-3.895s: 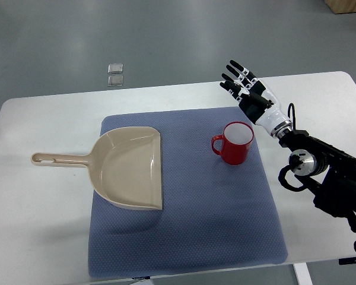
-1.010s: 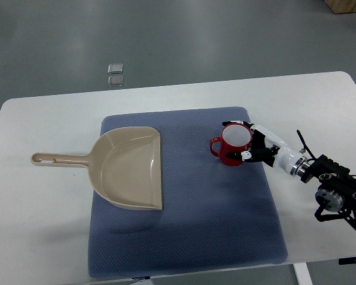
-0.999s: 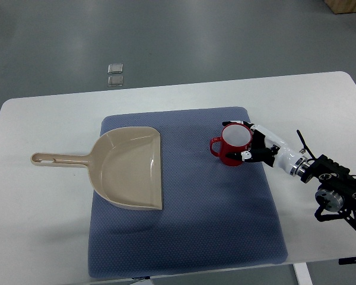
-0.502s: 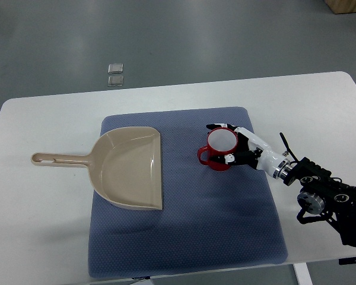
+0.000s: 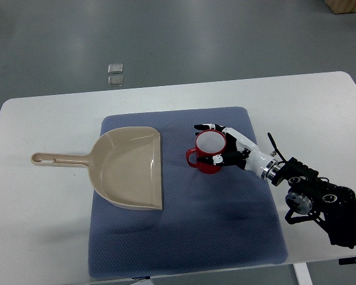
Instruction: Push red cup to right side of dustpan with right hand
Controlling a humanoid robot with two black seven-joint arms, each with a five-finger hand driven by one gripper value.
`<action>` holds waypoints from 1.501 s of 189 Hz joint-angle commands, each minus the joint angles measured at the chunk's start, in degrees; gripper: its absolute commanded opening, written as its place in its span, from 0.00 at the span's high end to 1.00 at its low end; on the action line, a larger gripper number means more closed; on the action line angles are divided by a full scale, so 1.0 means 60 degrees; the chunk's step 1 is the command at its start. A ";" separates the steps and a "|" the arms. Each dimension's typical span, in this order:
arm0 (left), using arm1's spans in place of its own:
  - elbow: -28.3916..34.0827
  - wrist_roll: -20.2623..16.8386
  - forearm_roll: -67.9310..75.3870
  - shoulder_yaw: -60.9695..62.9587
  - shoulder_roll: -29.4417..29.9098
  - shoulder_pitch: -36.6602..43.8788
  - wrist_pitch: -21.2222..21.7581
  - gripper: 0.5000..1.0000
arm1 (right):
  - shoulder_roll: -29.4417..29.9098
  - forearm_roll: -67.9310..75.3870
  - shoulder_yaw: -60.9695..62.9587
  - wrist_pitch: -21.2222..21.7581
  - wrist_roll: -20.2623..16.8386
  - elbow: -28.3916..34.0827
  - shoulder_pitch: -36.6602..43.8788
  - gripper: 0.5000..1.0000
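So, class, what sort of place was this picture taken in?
Probably a robotics lab or test room: a plain white table on a bare grey floor, with a blue mat laid out as a work area for the right hand.

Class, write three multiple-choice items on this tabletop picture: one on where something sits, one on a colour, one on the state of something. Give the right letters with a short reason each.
1. Where is the cup?
A. Inside the dustpan
B. On the mat, right of the dustpan
C. On the bare table, off the mat

2. What colour is the dustpan?
A. Beige
B. Green
C. Black

3. How does the right hand stand to the cup?
A. Raised high, far from it
B. Flat on the table's far corner
C. Against the cup's right side, fingers around it

Answers:
1. B: the cup stands on the blue mat, with a gap of mat between it and the dustpan's open edge.
2. A: the pan and its long handle are pale beige.
3. C: the fingers curve round the cup's near and far sides, and the cup stands upright on the mat.
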 commanded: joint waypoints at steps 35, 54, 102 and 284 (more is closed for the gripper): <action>0.0013 0.0000 0.0000 -0.0015 0.0000 0.0000 0.0000 0.00 | 0.0398 -0.0109 -0.0014 -0.0060 0.0000 0.0020 0.0006 0.14; -0.0002 0.0000 0.0000 -0.0015 0.0000 0.0000 0.0000 0.00 | 0.0428 -0.0109 -0.0058 -0.0060 0.0000 0.0050 0.0020 0.14; 0.0013 0.0000 0.0000 -0.0015 0.0000 0.0000 0.0000 0.00 | 0.0823 -0.0109 -0.0117 -0.0148 0.0000 0.0108 0.0049 0.14; 0.0013 0.0000 0.0000 -0.0001 0.0000 0.0000 0.0000 0.00 | 0.0574 0.0286 0.0103 0.0086 0.0000 0.0357 0.0430 0.14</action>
